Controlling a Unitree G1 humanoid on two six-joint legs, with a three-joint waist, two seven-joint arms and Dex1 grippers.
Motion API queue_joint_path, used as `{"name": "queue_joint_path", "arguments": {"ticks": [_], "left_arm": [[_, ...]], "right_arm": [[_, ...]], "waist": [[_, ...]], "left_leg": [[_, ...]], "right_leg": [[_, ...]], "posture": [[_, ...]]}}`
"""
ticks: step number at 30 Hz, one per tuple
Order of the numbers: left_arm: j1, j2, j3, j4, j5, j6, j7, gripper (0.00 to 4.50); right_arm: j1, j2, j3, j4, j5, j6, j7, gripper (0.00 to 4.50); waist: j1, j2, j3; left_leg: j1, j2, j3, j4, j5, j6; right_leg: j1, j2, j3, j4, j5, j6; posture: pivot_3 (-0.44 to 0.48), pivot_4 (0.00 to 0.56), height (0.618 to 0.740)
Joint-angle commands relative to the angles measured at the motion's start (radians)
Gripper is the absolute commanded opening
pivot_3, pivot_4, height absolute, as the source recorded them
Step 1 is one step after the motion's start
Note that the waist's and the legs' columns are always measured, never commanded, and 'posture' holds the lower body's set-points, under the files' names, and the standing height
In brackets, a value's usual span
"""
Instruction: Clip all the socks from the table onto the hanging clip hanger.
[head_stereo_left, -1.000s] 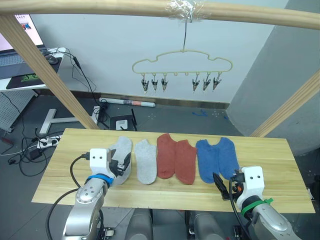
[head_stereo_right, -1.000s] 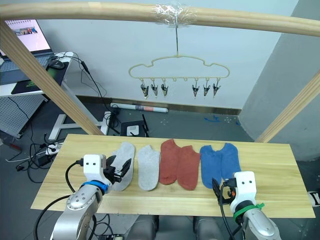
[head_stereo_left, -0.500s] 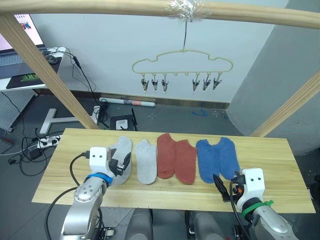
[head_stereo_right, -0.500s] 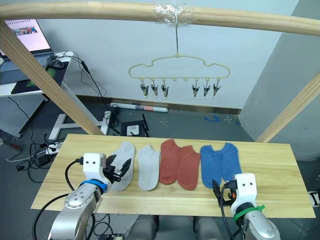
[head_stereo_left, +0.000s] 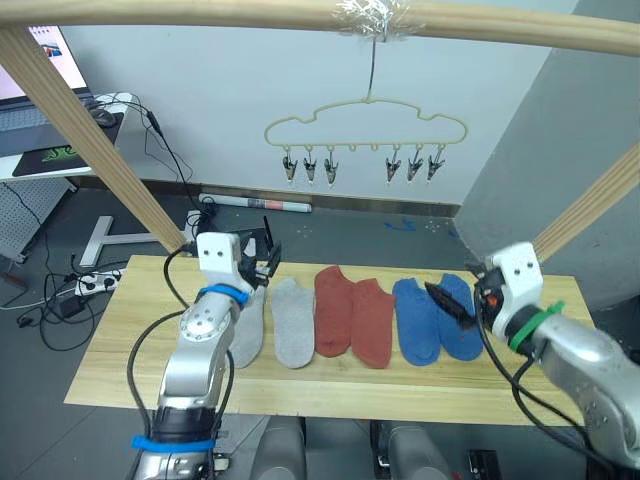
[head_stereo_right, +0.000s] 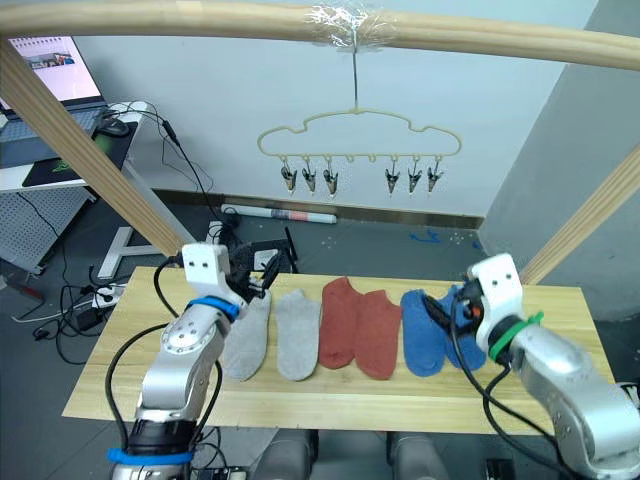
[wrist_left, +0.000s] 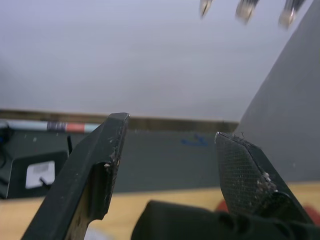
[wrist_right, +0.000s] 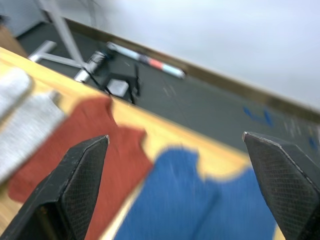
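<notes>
Rising: both arms have lifted off the near edge of the tabletop (head_stereo_left: 110, 345) within the last second, so the reach for the socks looks to be starting.
Left gripper (head_stereo_left: 262, 258): fingers spread, holding nothing; it has moved from beside the outer grey sock to above that sock's far end, near the back edge of the tabletop.
Right gripper (head_stereo_left: 450, 304): fingers spread wide and empty, seen in the right wrist view; it has swung forward from the near edge and now hangs over the blue socks (head_stereo_left: 435, 318).
Grey socks (head_stereo_left: 272, 322): flat, side by side, on the left part of the row, unmoved.
Red socks (head_stereo_left: 353, 317): flat in the middle, touching each other, unmoved.
Blue pair: flat on the right, partly hidden by the right gripper.
Hanger (head_stereo_left: 366, 130): hooked on the wooden pole above and behind the tabletop; all of its clips (head_stereo_left: 309, 168) hang bare.
Meaning: no sock is gripped or clipped yet; all six remain to be done. The approach is the only change, and which sock goes first cannot be told.
</notes>
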Motion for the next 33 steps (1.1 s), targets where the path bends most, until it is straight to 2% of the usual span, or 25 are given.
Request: {"name": "queue_joint_path", "arguments": {"ticks": [1, 9, 12, 13, 26, 33], "left_arm": [[-0.051, -0.011, -0.01, 0.021, 0.023, -0.053, 0.023, 3.12], [-0.181, -0.051, -0.008, 0.204, 0.046, -0.163, 0.074, 3.12], [-0.223, -0.067, -0.003, 0.254, 0.039, -0.186, 0.087, 2.62], [-0.239, -0.074, -0.001, 0.272, 0.034, -0.192, 0.09, 2.3], [-0.437, -0.13, 0.011, 0.479, 0.024, -0.278, 0.128, 2.3], [-0.486, -0.144, 0.015, 0.527, 0.025, -0.31, 0.141, 2.3]], "right_arm": [[-0.099, -0.047, 0.011, -0.032, 0.04, 0.04, 0.029, 4.5], [-0.258, -0.065, 0.027, -0.03, 0.093, 0.103, 0.03, 4.5], [-0.278, -0.06, 0.028, -0.032, 0.102, 0.117, 0.019, 4.5], [-0.281, -0.057, 0.028, -0.033, 0.103, 0.121, 0.015, 4.5], [-0.283, -0.012, 0.03, -0.08, 0.133, 0.168, -0.052, 4.5], [-0.34, 0.015, -0.004, -0.072, 0.165, 0.197, -0.079, 4.5]], "waist": [[0.0, 0.0, 0.001], [0.001, -0.003, 0.006], [0.001, -0.004, 0.007], [0.001, -0.004, 0.007], [0.0, -0.005, 0.009], [-0.002, -0.005, 0.011]], "left_leg": [[0.0, 0.0, 0.0, 0.0, 0.0, 0.0], [-0.001, 0.0, -0.001, 0.003, 0.0, 0.0], [-0.002, 0.0, -0.001, 0.004, 0.0, 0.0], [-0.002, 0.0, -0.001, 0.004, 0.0, 0.0], [-0.002, 0.0, -0.002, 0.005, 0.0, 0.0], [-0.002, 0.0, -0.001, 0.005, 0.0, 0.0]], "right_leg": [[0.0, 0.0, 0.0, 0.0, 0.0, 0.0], [0.0, 0.0, -0.001, 0.0, 0.002, -0.001], [0.0, 0.0, -0.001, 0.0, 0.002, -0.001], [0.0, 0.0, -0.001, 0.0, 0.002, -0.001], [0.0, 0.0, -0.001, 0.001, 0.002, 0.0], [0.0, 0.0, -0.001, 0.001, 0.002, 0.0]], "posture": [[0.072, 0.261, 0.74], [0.086, 0.27, 0.74], [0.085, 0.272, 0.74], [0.083, 0.272, 0.74], [0.056, 0.276, 0.74], [0.05, 0.279, 0.74]]}}
